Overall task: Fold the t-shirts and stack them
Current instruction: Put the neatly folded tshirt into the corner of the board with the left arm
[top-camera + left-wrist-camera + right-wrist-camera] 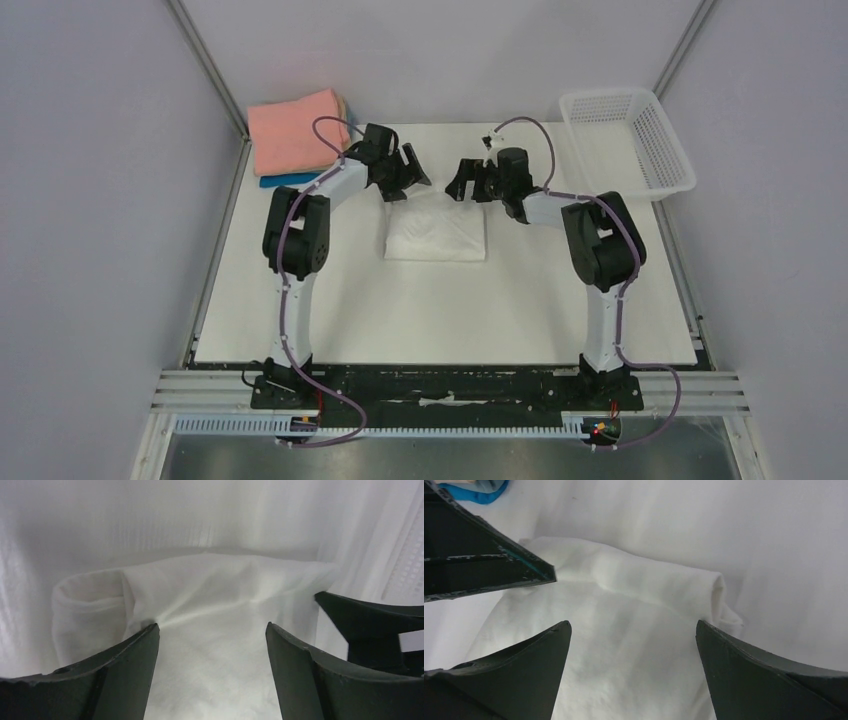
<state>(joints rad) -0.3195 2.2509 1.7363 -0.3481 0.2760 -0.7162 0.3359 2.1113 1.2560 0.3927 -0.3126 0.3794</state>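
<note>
While both arms reach over far edge of white t-shirt (pixel 436 235), folded to rectangle at centre of table (pixel 400 310), left gripper (pixel 408 178) and right gripper (pixel 462 185) each show fingers spread apart, nothing between them. Far-left corner: stack of folded t-shirts (pixel 295 140), three counted, salmon on top, tan edge, blue at bottom; left arm close beside it. Far-right corner: one lattice basket (pixel 640 140), well apart from shirt. White shirts: one.

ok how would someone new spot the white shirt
Start with the white table and look at its middle, slightly toward the far edge. The white t-shirt lies there alone, folded into a flat rectangle, unlike the pink-topped stack in the far left corner.
</note>
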